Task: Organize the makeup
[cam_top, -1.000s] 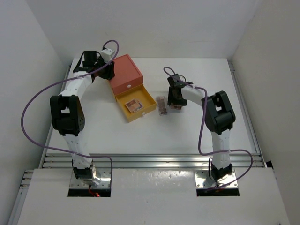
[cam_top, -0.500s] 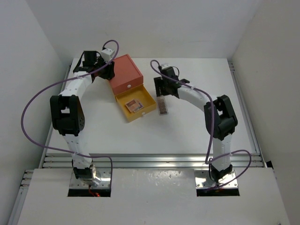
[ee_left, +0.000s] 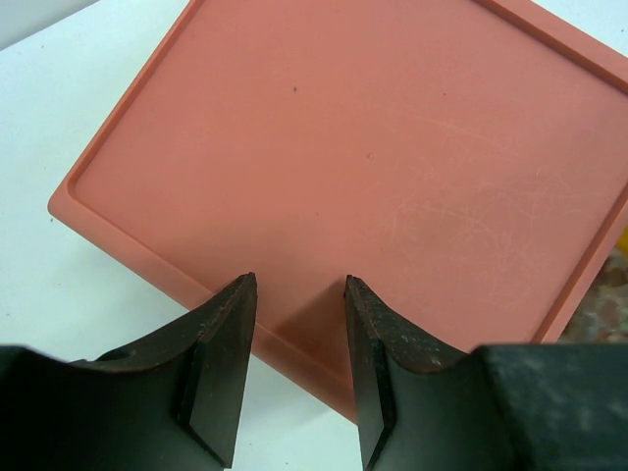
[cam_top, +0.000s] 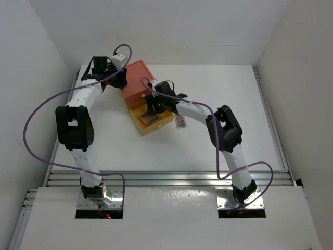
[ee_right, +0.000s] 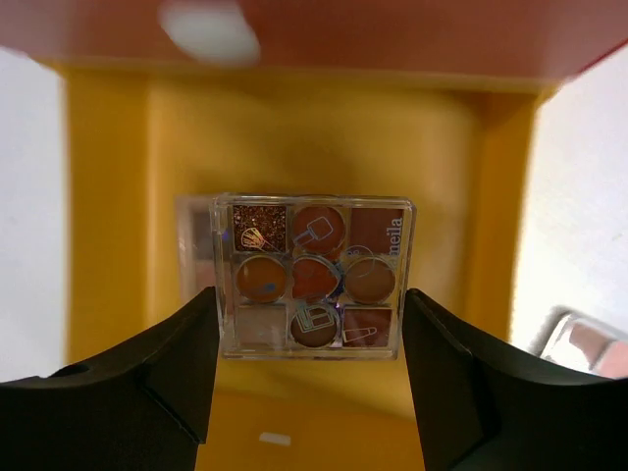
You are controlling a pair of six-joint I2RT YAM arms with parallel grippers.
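My right gripper (cam_top: 155, 107) hangs over the open yellow drawer (cam_top: 157, 128) of the orange box (cam_top: 138, 83). In the right wrist view it (ee_right: 311, 294) is shut on a clear square eyeshadow palette (ee_right: 314, 275) with brown and glitter pans, held above the drawer floor (ee_right: 108, 196). A second palette (cam_top: 180, 122) lies on the table just right of the drawer, and its corner shows in the right wrist view (ee_right: 584, 343). My left gripper (cam_top: 120, 79) is open, its jaws (ee_left: 299, 285) straddling the near edge of the box lid (ee_left: 373, 147). No brushes or pencils are in view.
The box's blurred white knob (ee_right: 211, 29) is above the drawer. The white table (cam_top: 234, 140) is bounded by white walls at the back and both sides. Purple cables loop from both arms.
My right arm has swung left from the table beside the loose palette to over the yellow drawer, carrying its palette. The left arm has not moved.
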